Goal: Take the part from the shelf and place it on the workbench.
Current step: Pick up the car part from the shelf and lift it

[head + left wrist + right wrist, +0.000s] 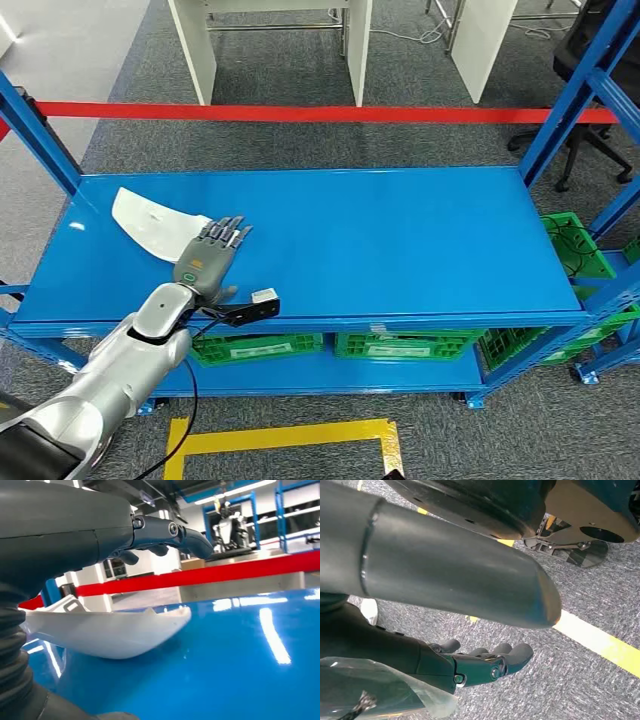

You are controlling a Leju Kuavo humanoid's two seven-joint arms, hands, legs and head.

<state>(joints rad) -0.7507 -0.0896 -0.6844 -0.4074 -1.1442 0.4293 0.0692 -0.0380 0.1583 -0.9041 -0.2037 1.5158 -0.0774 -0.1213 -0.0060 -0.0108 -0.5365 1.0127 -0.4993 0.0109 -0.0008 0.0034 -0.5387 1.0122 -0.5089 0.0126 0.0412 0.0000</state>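
A flat white curved part (149,229) lies on the left side of the blue shelf top (377,240). My left hand (207,255) hovers flat over the part's near end, fingers stretched out and apart, holding nothing. In the left wrist view the white part (109,630) lies on the shelf just under the extended fingers (170,532), with a gap between them. My right hand (471,662) hangs down over the grey carpet with its fingers loosely extended and nothing in them.
Green crates (407,345) sit on the lower shelf level and another (577,250) at the right. Blue uprights (38,135) stand at the shelf corners. A red barrier strap stretches above the floor behind, with white table legs (192,45) beyond. Yellow floor marking (287,437) lies in front.
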